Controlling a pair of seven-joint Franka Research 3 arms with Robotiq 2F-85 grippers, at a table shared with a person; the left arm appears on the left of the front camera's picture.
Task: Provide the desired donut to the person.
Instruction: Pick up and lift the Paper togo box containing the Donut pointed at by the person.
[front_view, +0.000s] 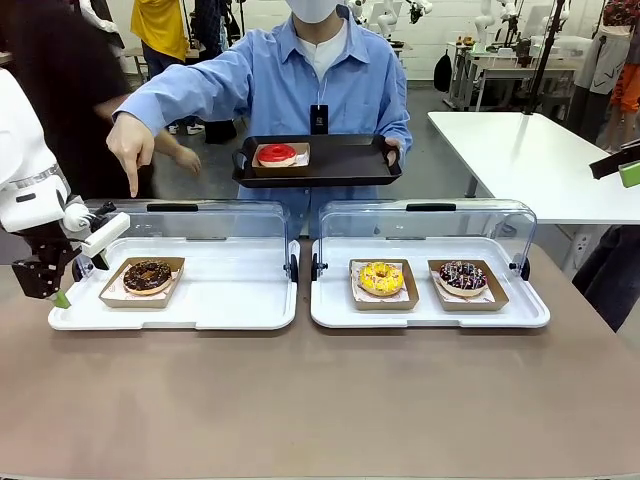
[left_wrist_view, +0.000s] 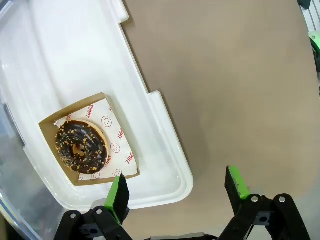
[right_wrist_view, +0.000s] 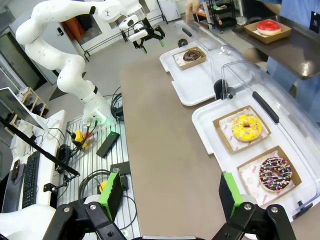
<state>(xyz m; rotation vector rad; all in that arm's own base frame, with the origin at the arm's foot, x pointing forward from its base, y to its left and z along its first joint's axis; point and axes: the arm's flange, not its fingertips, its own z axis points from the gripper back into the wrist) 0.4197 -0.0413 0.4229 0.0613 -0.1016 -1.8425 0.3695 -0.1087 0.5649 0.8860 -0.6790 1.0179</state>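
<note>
Chocolate donut (front_view: 148, 275) in left tray (front_view: 240, 300) (lid (front_view: 200, 220) up), red donut (front_view: 277, 154), black tray (front_view: 350, 160)

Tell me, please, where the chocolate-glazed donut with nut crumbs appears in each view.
Front view: chocolate-glazed round donut, left of centre.
Left wrist view: same donut, lower left.
Right wrist view: same donut, top, right of centre.
Shared landmark: the white plastic tray under it.
</note>
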